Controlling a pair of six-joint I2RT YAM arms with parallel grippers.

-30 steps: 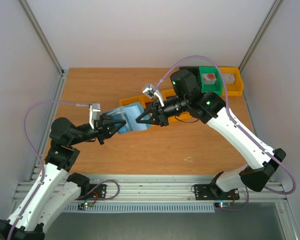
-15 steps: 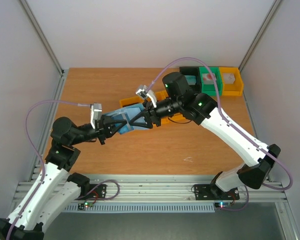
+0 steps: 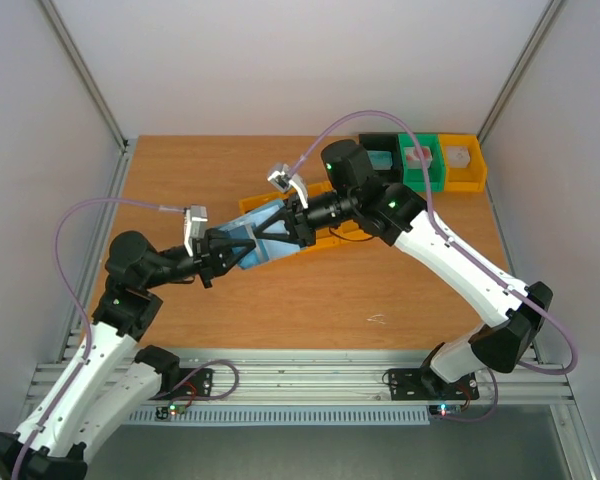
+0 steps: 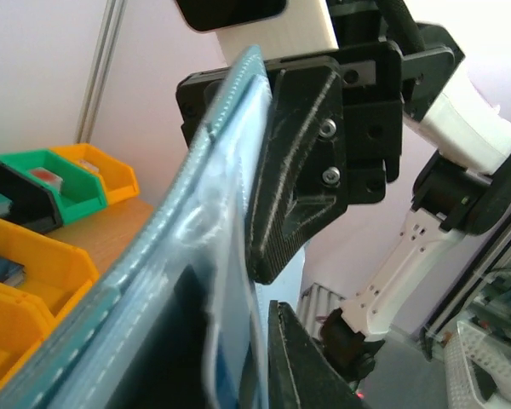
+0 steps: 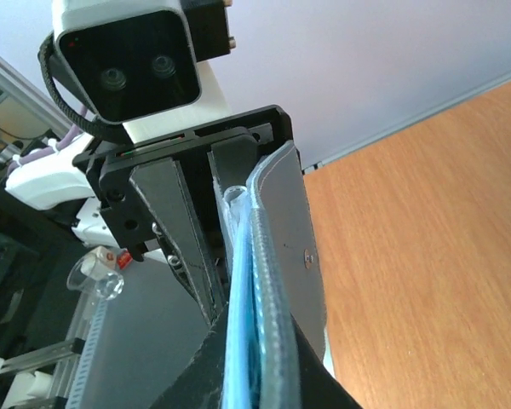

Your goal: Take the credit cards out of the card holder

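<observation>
The left gripper (image 3: 227, 252) has black, hard, pointy fingers. They are pinched tight on one end of the card holder (image 3: 261, 217). The card holder is flat, blue and soft, with stitches along its edge. It is held up in the air over the brown wooden table (image 3: 280, 310). Its shiny plastic sleeve (image 4: 226, 281) looks wrinkly and see-through. A dark shape and a blue strip show behind it, but the credit cards are hard to make out. The right gripper (image 3: 268, 232) is squeezed on the other end of the card holder. Its arm hides part of a yellow bin (image 3: 325, 237). A green bin (image 3: 420, 165) sits far back on the right.
</observation>
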